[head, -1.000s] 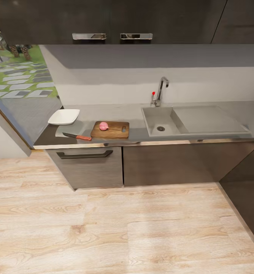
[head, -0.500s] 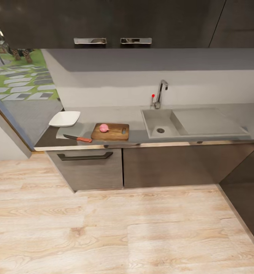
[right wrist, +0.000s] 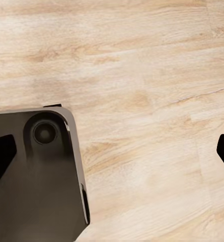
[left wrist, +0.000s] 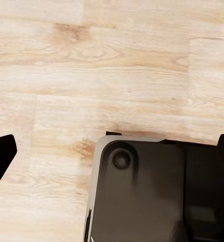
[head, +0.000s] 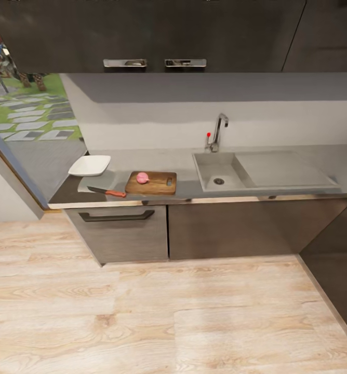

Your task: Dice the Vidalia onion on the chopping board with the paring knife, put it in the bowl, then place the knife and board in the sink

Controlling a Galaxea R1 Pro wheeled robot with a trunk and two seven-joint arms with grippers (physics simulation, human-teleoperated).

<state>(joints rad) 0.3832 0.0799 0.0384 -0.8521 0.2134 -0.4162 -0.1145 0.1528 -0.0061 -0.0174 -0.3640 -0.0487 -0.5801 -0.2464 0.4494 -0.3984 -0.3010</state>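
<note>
Onion [head: 142,178] sits on the board [head: 151,183] ready for dicing, knife [head: 107,192] at its 9 o'clock, bowl [head: 89,165] beyond — both grippers point at the floor [head: 173,311], jaws apart.

Black fingers [left wrist: 1,151], seemingly grey-edged base [left wrist: 142,196]

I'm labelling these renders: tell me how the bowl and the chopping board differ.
The bowl is glossy white and bare inside; the chopping board is brown wood with a pink onion resting on it. The bowl sits near the countertop's left end; the chopping board lies nearer the sink. Both rest on the countertop, untouched.
</note>
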